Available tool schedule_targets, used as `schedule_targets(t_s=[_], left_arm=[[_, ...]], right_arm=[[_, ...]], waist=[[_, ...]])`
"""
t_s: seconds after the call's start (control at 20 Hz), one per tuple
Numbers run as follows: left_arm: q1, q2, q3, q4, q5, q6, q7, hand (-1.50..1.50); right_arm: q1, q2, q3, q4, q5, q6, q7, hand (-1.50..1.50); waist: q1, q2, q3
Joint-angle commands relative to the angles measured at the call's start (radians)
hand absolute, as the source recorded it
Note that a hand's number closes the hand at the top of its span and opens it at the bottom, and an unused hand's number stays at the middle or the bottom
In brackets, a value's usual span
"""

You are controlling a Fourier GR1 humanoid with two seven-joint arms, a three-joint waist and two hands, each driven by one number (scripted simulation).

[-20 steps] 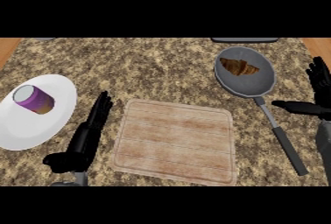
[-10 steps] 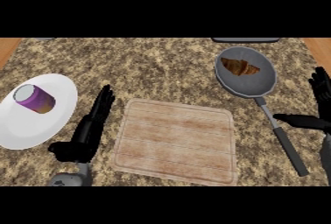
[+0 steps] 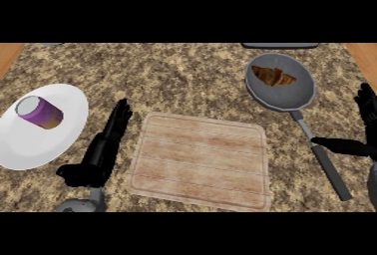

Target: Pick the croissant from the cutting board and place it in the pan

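Your right hand has drawn back to the table's right edge, open beside the pan's handle, the croissant lies in the pan, and your left hand rests open beside the cutting board.

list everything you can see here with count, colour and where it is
croissant: one, brown, lying inside the pan
pan: one, grey, upper right of the counter, long handle running down toward the lower right
cutting board: one, pale wood, centre bottom, nothing on it
plate: one, white, left side of the counter
cup: one, purple with a pale top, standing upright on the plate
counter: one, speckled brown stone, under everything
left hand: one, black, fingers straight, between the plate and the cutting board
right hand: one, black, open at the right edge, thumb beside the pan's handle
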Motion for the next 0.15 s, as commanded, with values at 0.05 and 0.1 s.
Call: schedule_targets(t_s=[0.05,0.1], left_arm=[[0.125,-0.017,-0.061,-0.159,-0.031,0.021,0.041,0.00],[-0.050,0.002,0.027,0.010,-0.003,0.005,0.023,0.00]], right_arm=[[0.016,0.007,0.016,-0.020,0.051,-0.064,-0.030,-1.50],[-0.026,-0.037,0.008,-0.014,0.050,-0.039,0.024,-1.50]], waist=[[0.005,-0.001,0.000],[0.000,0.001,0.000]])
